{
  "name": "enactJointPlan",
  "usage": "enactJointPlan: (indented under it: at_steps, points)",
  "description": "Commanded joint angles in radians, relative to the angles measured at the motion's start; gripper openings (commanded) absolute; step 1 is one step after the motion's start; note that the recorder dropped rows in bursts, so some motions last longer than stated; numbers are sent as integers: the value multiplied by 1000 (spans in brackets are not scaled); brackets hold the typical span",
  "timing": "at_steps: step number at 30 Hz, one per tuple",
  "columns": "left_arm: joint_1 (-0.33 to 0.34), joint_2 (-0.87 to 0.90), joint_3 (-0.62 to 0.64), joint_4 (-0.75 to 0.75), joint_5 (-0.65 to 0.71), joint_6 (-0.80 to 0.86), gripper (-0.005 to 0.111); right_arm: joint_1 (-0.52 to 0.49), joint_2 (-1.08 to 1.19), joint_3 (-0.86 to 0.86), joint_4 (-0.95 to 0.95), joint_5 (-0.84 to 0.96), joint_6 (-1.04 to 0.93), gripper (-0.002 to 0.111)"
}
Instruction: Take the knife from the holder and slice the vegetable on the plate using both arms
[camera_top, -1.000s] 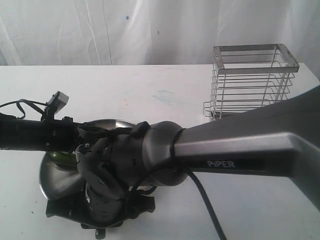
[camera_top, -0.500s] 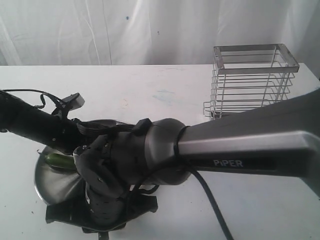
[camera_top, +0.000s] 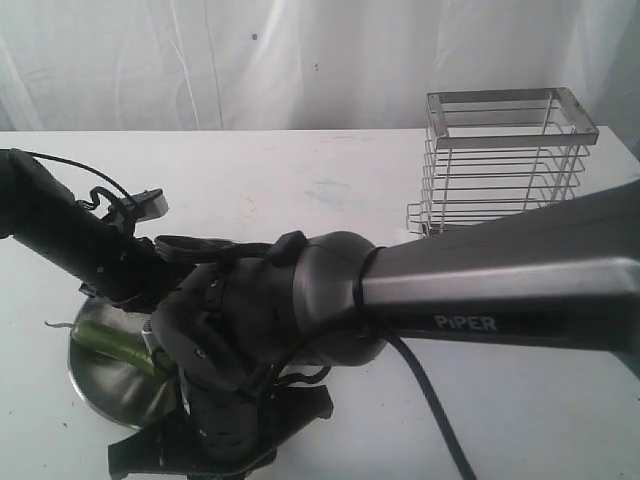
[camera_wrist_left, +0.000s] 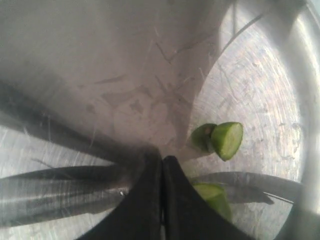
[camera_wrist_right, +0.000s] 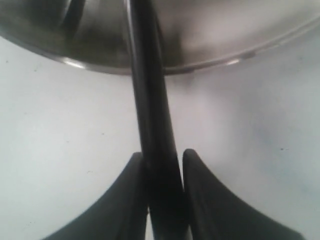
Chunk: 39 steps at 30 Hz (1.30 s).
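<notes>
One slender dark-green vegetable (camera_top: 112, 342) lies on scuffed steel plate (camera_top: 105, 388)

You have a white table (camera_top: 300, 160) filling the width of the exterior view, its far edge meeting a creased white curtain (camera_top: 150, 60) hung behind it. Toward the middle of that far edge you can see a faint bluish smudge (camera_top: 330, 190) on the tabletop, with a small yellowish mark (camera_top: 248, 207) near it. A tiny dark speck (camera_top: 253, 36) dots the curtain.
</notes>
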<state>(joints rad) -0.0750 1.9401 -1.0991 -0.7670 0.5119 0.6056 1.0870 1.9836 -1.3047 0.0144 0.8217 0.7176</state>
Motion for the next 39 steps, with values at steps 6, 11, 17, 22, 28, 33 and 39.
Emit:
enactJointPlan:
  at_steps: [6, 11, 17, 22, 28, 33, 39]
  points:
    - [3, -70, -53, -9, 27, -1, 0, -62, -21, 2, -7, 32, 7, 0]
    - [3, -146, -89, -9, 25, -6, 0, -66, -32, 2, -7, 25, -33, 0]
    - [15, -236, -89, -9, -11, -51, 0, -71, -84, 2, -14, -61, -61, 0]
    - [55, -341, -89, -9, -85, -83, 0, -113, -166, 2, -39, -91, -64, 0]
    - [118, -455, -85, -2, -24, -79, 0, -201, -231, 2, -6, -87, -163, 0]
    - [132, -513, -47, -2, -10, -79, 0, -270, -226, 2, 226, -61, -406, 0]
    - [132, -606, 65, -2, -53, -113, 0, -291, -161, 0, 355, -64, -571, 0]
